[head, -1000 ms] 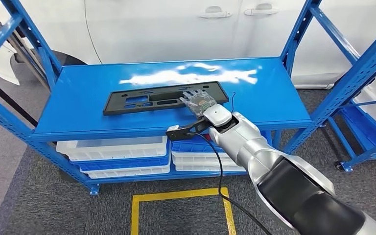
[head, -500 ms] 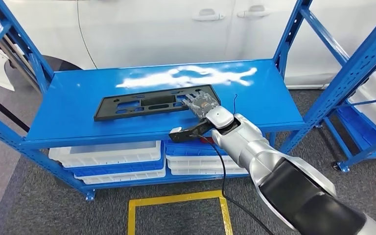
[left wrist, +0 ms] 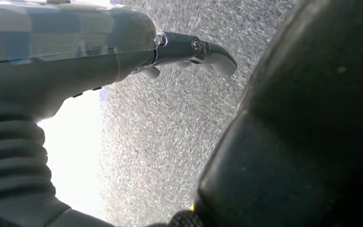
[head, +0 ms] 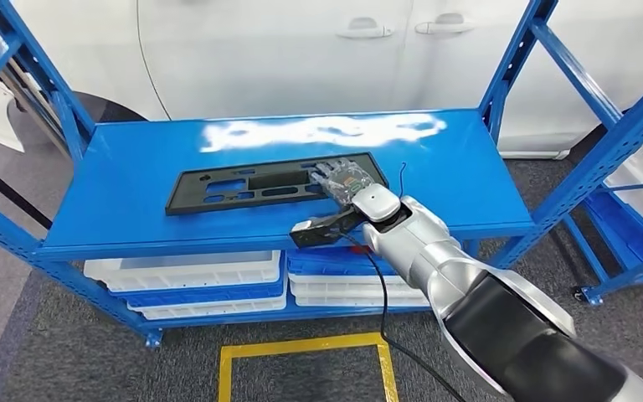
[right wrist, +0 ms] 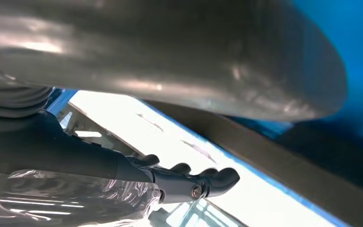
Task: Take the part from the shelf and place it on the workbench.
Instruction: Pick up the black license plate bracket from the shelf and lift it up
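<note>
The right hand (head: 345, 176) lies over the near right end of the part (head: 272, 182); whether its fingers actually grip the edge I cannot tell. The part, a flat black slotted panel, lies on the blue shelf (head: 134, 167). It looks light, stiff and thin, best pinched at a long edge. Beyond stands a white car (head: 301, 50); grey carpet lies below.

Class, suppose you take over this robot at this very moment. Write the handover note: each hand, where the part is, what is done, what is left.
Right hand: resting on the right end of the black part, fingers over its top; a firm grip cannot be confirmed.
Left hand: hanging over the floor, holding nothing.
Part: lying flat on the blue shelf.
Done: the reach to the part.
Left: grip, lift, carry and place it on the workbench.
</note>
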